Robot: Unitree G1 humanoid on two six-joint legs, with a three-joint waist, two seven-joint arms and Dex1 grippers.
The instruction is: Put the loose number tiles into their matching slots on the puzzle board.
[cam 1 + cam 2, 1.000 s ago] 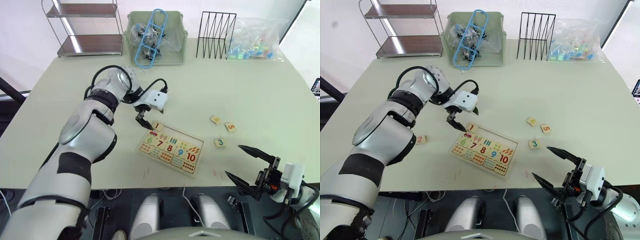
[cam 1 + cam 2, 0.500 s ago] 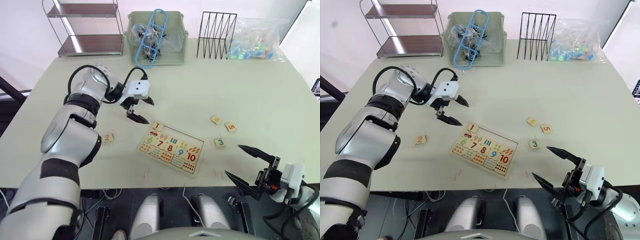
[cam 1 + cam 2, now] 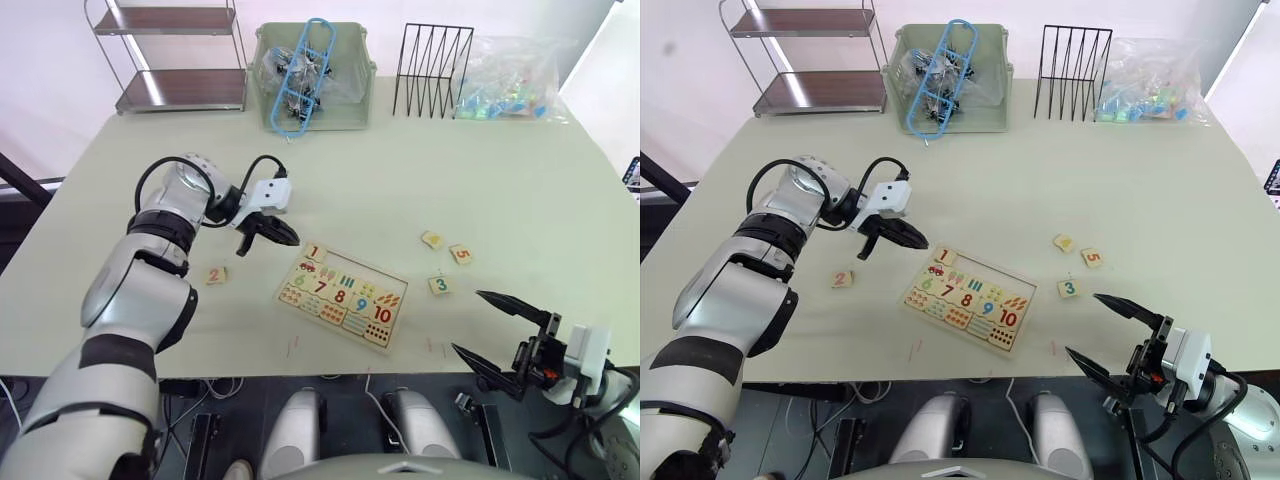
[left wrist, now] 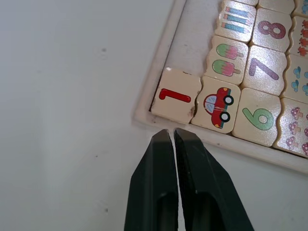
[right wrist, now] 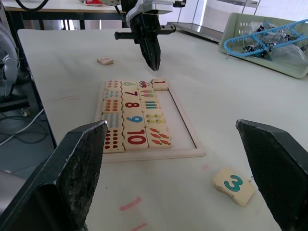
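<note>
tile 1 (image 4: 174, 96) sits in the corner slot of the puzzle board (image 3: 341, 296); tiles 2 (image 3: 215, 275), 3 (image 3: 439, 285), 5 (image 3: 461, 254) and one unread tile (image 3: 432, 239) lie loose on the matte table (image 3: 500, 170). flat pale-wood squares, printed digits. left gripper (image 4: 172, 134) pinched closed, empty, beside the board; right gripper (image 3: 497, 330) spread wide, empty.

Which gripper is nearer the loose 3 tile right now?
Right. The right gripper hangs open just off the table's near edge, near the 3 tile. The left gripper is shut beyond the puzzle board, farther away.
</note>
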